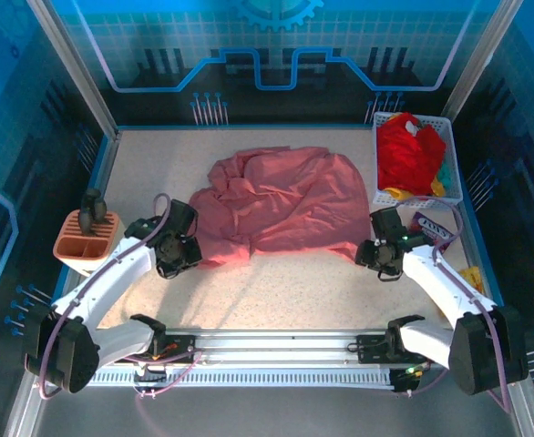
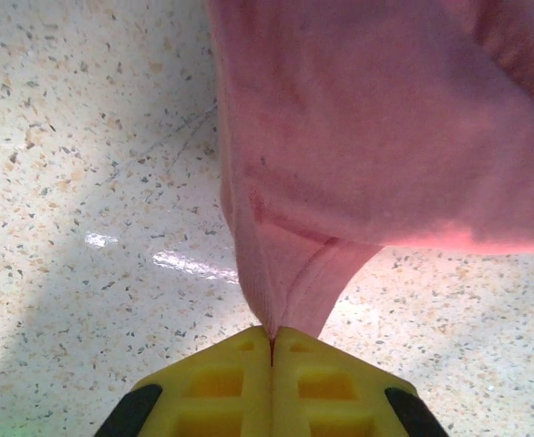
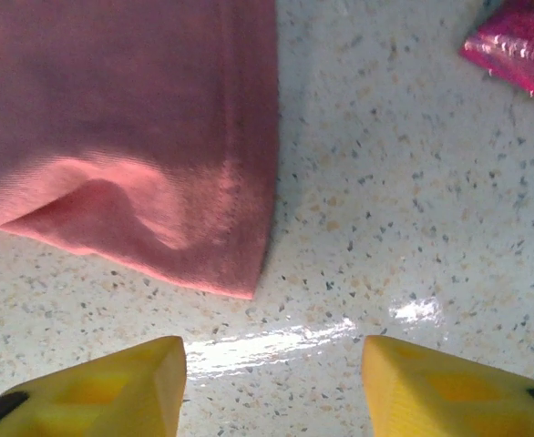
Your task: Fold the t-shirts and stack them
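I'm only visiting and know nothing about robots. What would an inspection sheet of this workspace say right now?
Surface: speckled table, pale, with spots of glare; no spills seen.
Job's things: pink t-shirt crumpled mid-table; red t-shirt heaped in the white basket at the far right.
Clutter: orange holder at the left edge; shiny magenta packet lying near the right arm.
Grippers: left pincer shut on the pink t-shirt's edge; right pincer open and empty, just short of the shirt's corner.
Cables: cables loop along the arms.
Surroundings: blue walls on three sides.
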